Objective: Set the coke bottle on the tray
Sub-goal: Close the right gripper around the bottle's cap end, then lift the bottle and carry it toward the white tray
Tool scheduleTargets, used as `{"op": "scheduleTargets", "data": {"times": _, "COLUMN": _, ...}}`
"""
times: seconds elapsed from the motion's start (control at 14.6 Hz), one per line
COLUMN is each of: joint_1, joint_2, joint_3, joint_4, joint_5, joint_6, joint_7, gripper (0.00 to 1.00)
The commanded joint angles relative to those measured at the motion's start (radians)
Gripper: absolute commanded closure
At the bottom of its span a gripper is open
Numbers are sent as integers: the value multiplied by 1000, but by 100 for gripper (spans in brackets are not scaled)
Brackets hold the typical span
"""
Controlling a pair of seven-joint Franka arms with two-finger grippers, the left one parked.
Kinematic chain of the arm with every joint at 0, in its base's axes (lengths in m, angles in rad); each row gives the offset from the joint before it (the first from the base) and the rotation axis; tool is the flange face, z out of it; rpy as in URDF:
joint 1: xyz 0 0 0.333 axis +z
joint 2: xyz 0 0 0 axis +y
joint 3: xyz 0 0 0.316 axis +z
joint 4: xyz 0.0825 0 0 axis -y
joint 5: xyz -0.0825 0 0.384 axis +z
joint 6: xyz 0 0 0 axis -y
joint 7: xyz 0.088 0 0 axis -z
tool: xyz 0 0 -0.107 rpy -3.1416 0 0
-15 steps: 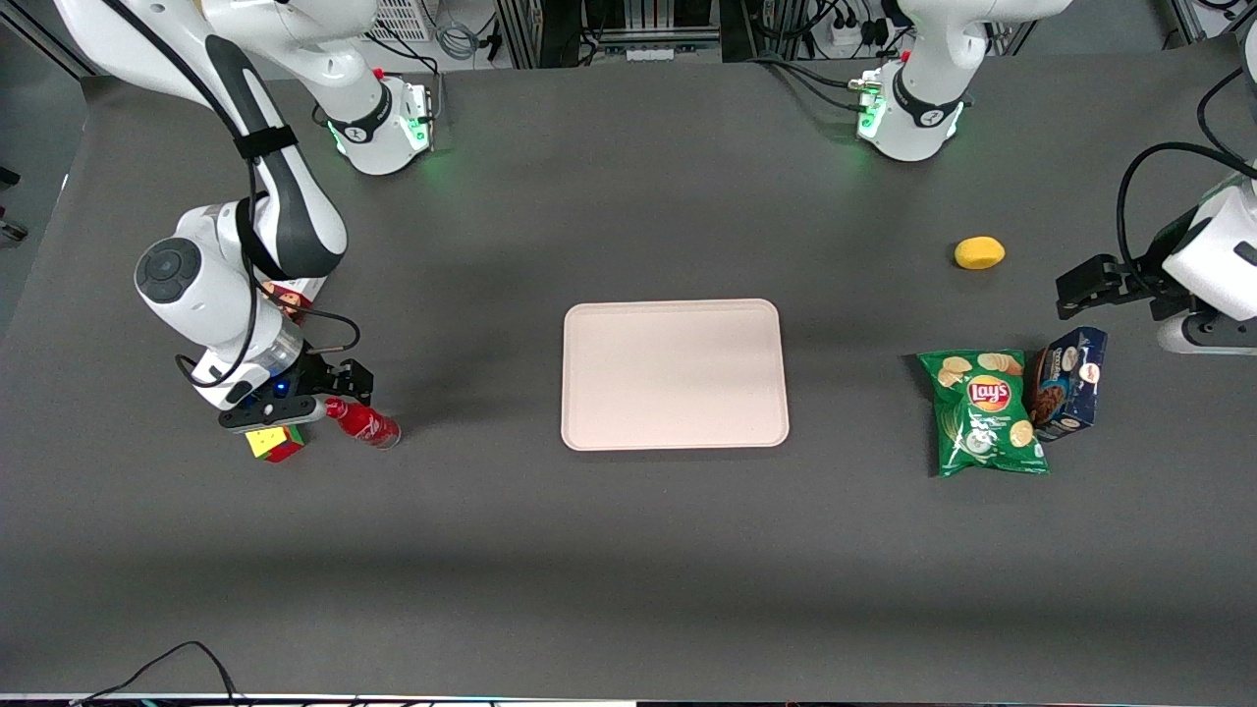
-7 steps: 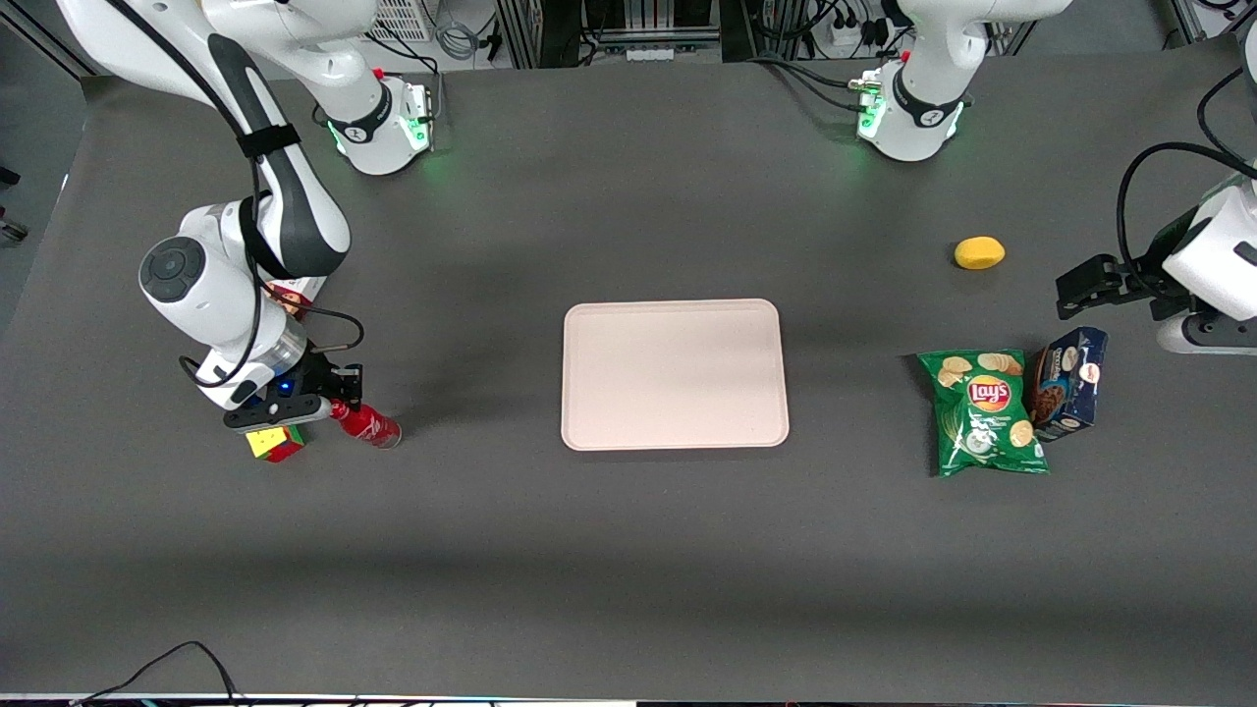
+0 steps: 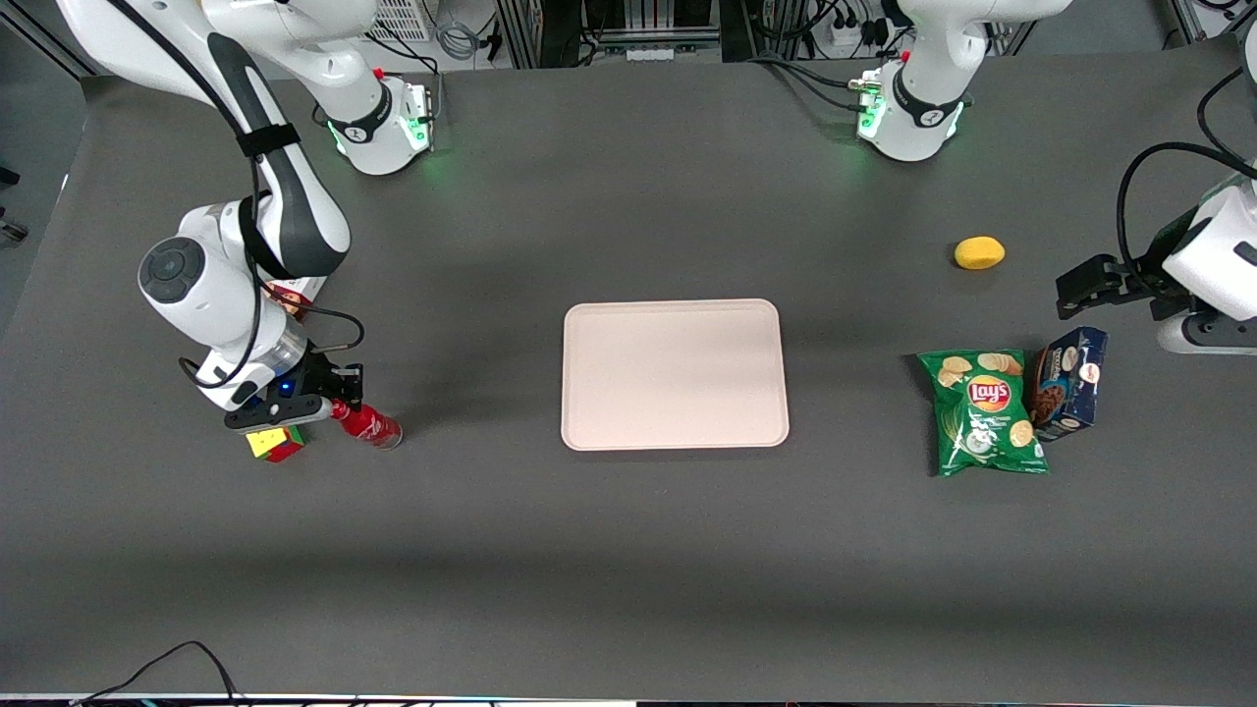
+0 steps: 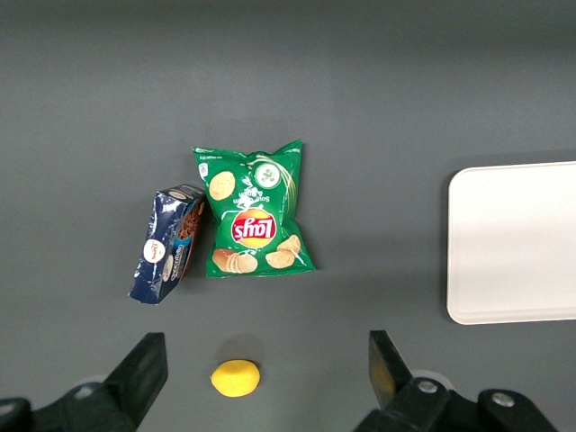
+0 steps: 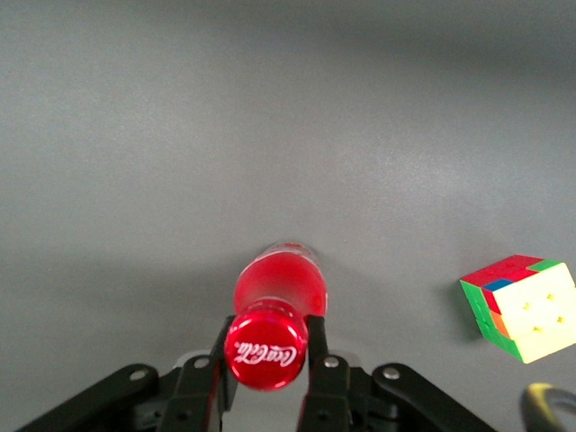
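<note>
The coke bottle [image 3: 371, 425] is a small red bottle with its cap end toward my wrist and its clear base pointing toward the tray. My right gripper [image 3: 344, 404] is shut on it at the neck. In the right wrist view the fingers [image 5: 317, 340] press both sides just under the red cap of the coke bottle [image 5: 281, 281], held in the gripper [image 5: 268, 338]. The pale pinkish tray [image 3: 675, 373] lies flat at the table's middle, well apart from the bottle toward the parked arm's end, and its rim [image 4: 457, 243] shows in the left wrist view.
A colour cube [image 3: 274, 444] sits right beside the gripper, slightly nearer the front camera. A red box [image 3: 295, 294] lies partly hidden under the arm. A green chips bag [image 3: 985, 412], a blue cookie box [image 3: 1068, 383] and a yellow lemon [image 3: 979, 252] lie toward the parked arm's end.
The gripper's fingers closed on the bottle's neck a second ago. Over the last half second the arm and bottle have hardly moved.
</note>
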Motion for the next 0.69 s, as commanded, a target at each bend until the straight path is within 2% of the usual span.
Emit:
{"op": "scheduleTargets", "data": {"times": 0.0, "joint_1": 0, "joint_2": -11, "joint_3": 3, "joint_4": 201, "joint_5": 19, "joint_6": -283, "joint_7": -33, "gripper": 100}}
{"op": "scheduleTargets", "data": {"times": 0.21, "joint_1": 2, "joint_2": -38, "joint_3": 5, "joint_4": 366, "joint_5": 19, "joint_6": -486, "joint_7": -33, "gripper": 100}}
{"op": "scheduleTargets", "data": {"times": 0.48, "joint_1": 2, "joint_2": -89, "joint_3": 48, "joint_4": 589, "joint_5": 21, "joint_6": -760, "joint_7": -22, "gripper": 100}}
{"op": "scheduleTargets", "data": {"times": 0.62, "joint_1": 8, "joint_2": -89, "joint_3": 57, "joint_4": 641, "joint_5": 21, "joint_6": -830, "joint_7": -18, "gripper": 100}}
